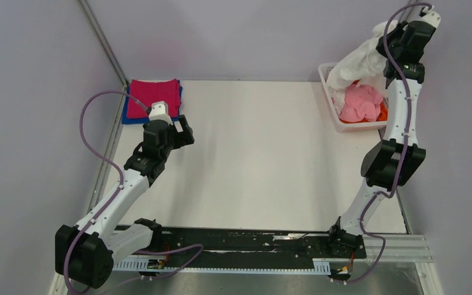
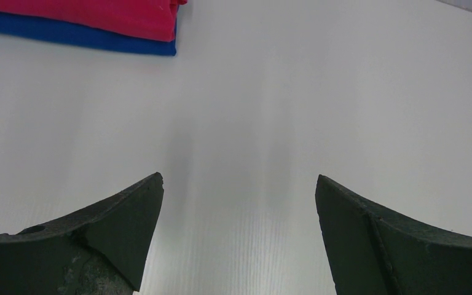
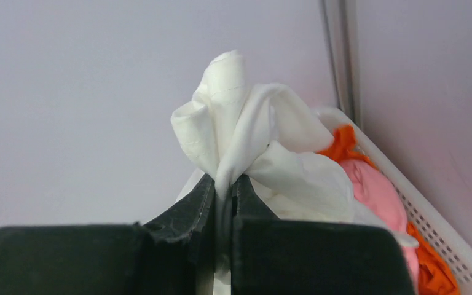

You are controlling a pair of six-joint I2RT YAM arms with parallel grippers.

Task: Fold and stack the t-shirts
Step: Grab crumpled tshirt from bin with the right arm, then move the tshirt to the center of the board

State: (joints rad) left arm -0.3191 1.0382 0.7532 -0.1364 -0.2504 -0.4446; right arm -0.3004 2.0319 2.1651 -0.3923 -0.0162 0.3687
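My right gripper (image 3: 223, 184) is shut on a bunch of the white t-shirt (image 3: 246, 132) and holds it up above the basket; in the top view the white t-shirt (image 1: 359, 61) hangs from the right gripper (image 1: 386, 35). A pink t-shirt (image 1: 361, 103) and an orange one (image 1: 382, 112) lie in the basket. A folded magenta t-shirt (image 1: 153, 96) lies on a folded blue one (image 1: 127, 115) at the table's far left. My left gripper (image 1: 187, 130) is open and empty over the bare table, just right of that stack; its fingers (image 2: 123, 227) are wide apart.
The white lattice basket (image 1: 330, 92) stands at the table's far right edge. Grey walls close in the back and both sides. A metal post (image 1: 101, 40) runs along the back left corner.
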